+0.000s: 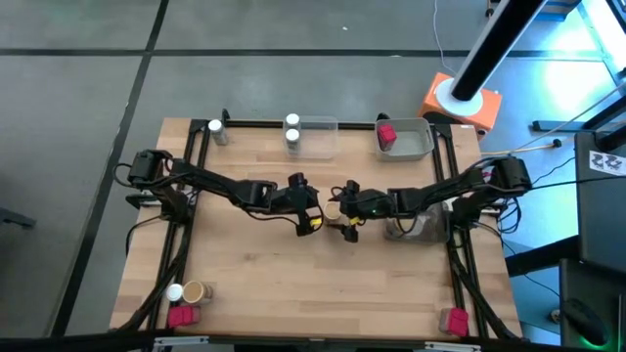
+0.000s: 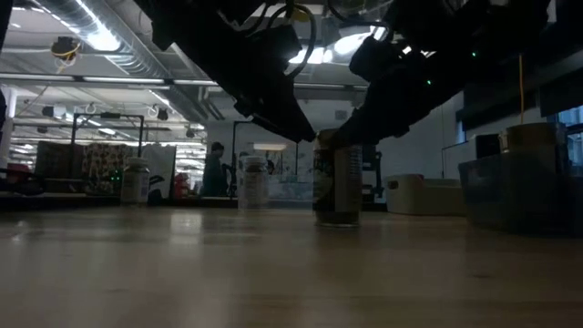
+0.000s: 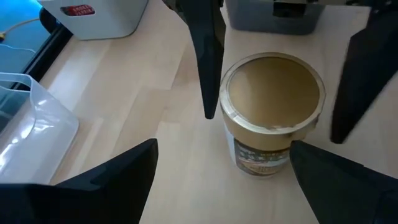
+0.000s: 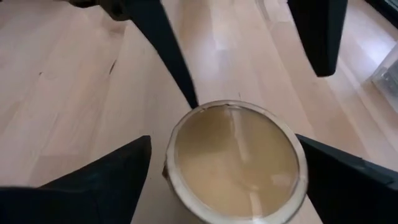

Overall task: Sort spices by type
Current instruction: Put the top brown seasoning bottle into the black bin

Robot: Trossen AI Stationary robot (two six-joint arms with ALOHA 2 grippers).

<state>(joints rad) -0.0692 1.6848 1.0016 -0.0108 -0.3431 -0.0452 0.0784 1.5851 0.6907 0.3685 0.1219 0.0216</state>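
At the centre of the high view, both claws meet over one tan-brown round jar (image 1: 335, 209) standing upright on the pale wooden desk (image 1: 254, 274). The left claw (image 1: 315, 212) and right claw (image 1: 342, 217) are both spread wide, fingers flanking the jar. Whether any finger touches it is unclear. The jar is cylindrical, with a smooth tan lid and a printed label.
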